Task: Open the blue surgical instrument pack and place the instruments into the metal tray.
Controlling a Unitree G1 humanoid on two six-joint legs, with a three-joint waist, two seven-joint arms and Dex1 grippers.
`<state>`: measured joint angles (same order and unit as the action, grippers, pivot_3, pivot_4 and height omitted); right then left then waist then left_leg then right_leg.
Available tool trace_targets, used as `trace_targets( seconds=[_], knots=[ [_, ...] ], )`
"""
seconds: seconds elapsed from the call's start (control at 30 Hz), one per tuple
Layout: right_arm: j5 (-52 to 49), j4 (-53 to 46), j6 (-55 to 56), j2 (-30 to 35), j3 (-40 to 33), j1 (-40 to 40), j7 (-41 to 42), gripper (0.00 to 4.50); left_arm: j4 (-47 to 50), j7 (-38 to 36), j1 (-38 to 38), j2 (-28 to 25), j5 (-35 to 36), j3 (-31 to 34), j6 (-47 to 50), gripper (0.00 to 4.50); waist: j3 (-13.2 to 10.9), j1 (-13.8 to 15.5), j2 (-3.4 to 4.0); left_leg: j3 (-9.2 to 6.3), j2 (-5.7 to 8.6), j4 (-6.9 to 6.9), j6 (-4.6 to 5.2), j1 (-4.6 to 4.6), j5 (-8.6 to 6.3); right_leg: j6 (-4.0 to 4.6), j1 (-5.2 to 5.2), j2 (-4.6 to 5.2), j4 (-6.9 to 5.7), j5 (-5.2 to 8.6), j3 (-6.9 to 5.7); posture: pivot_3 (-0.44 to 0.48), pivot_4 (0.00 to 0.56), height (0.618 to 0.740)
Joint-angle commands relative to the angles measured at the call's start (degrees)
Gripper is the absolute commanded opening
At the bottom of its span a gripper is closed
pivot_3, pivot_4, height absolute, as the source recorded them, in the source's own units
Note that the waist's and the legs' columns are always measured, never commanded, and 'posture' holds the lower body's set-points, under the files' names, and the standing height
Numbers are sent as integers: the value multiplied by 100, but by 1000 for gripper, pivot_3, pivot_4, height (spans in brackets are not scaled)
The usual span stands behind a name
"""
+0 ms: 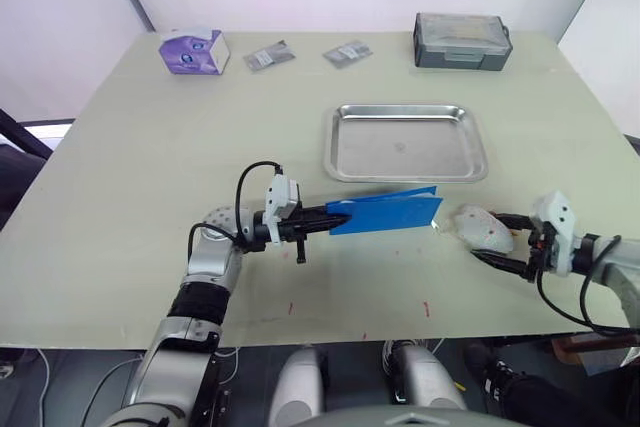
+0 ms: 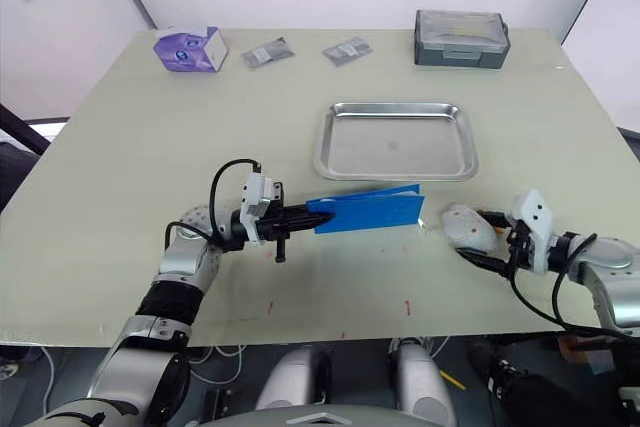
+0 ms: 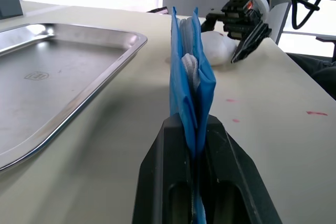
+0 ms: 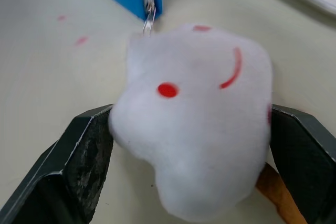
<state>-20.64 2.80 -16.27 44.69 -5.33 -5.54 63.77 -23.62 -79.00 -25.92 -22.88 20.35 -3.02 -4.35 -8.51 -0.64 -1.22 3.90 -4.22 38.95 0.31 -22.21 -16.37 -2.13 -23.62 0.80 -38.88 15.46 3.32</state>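
In the middle of the frame sits the metal tray [image 1: 405,142], and there's nothing in it, just bare shiny steel. Up at the top right is a grey lidded box [image 1: 462,40], lid on, so can't tell what's inside. Top left has a purple tissue box [image 1: 193,51], with two small grey sachets [image 1: 269,55] lying to the right of it.

Just below the tray, the blue surgical instrument pack [image 1: 388,210] is standing on edge, lifted by one end. The left gripper [image 3: 195,145] is clamped tight on that end, fingers squeezed together with the blue wrap between them, and you can see the white lining bunched up inside the fold. Something small and metallic pokes out of the pack's far end, too tiny to identify.

Lower right, the right gripper [image 4: 194,145] is spread fairly wide around a white fluffy wad [image 1: 481,228] with red marks on it, both fingers touching its sides.
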Motion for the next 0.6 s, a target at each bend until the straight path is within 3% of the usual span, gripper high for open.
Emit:
trace_targets(
  seconds=[0.03, 0.13, 0.23, 0.3, 0.33, 0.6],
  knots=[
    [-26, -60, 33, 53, -64, 11, 39, 3318, 236, -4, -19, 8, 58, 7, -95, 0, 0, 3, 0, -1, 0, 0, 0, 0, 0, 0, 0, 0, 0, 0, -1, 0, 150, 731],
    [-104, -46, 73, 7, -168, -89, -5, 2010, 247, 10, -14, 33, 53, -9, -97, 0, 0, 2, 0, -3, 0, 0, 0, 0, 0, 0, 0, -1, 0, 0, -3, 0, 150, 731],
    [-346, -137, 23, 15, -405, -133, 8, 1109, 285, 16, 5, 47, 54, -23, -91, 0, 0, 0, 0, -4, 0, 0, 0, -1, 0, 0, 0, -1, -1, 0, -4, 0, 150, 731],
    [-591, -214, -79, -2, -630, -210, -65, 186, 300, -22, 5, 31, 42, -49, -81, 0, 0, 1, 0, -4, 0, 0, 0, -1, 0, 0, 0, -1, -1, 0, -3, 0, 150, 731],
    [-696, -246, -129, -17, -729, -255, -111, 12, 305, -43, 5, 21, 37, -65, -74, 0, 0, 0, 0, -4, 0, 0, 0, -2, 0, 0, 0, -1, -1, 0, -4, 0, 150, 731],
    [-1330, -726, -651, -293, -1134, -980, -804, 12, 229, -35, -42, -34, -81, -195, -182, 0, 0, -8, 0, -10, -1, 0, 0, -4, 0, 0, 0, -2, -1, 0, -7, 0, 150, 731]
  ],
)
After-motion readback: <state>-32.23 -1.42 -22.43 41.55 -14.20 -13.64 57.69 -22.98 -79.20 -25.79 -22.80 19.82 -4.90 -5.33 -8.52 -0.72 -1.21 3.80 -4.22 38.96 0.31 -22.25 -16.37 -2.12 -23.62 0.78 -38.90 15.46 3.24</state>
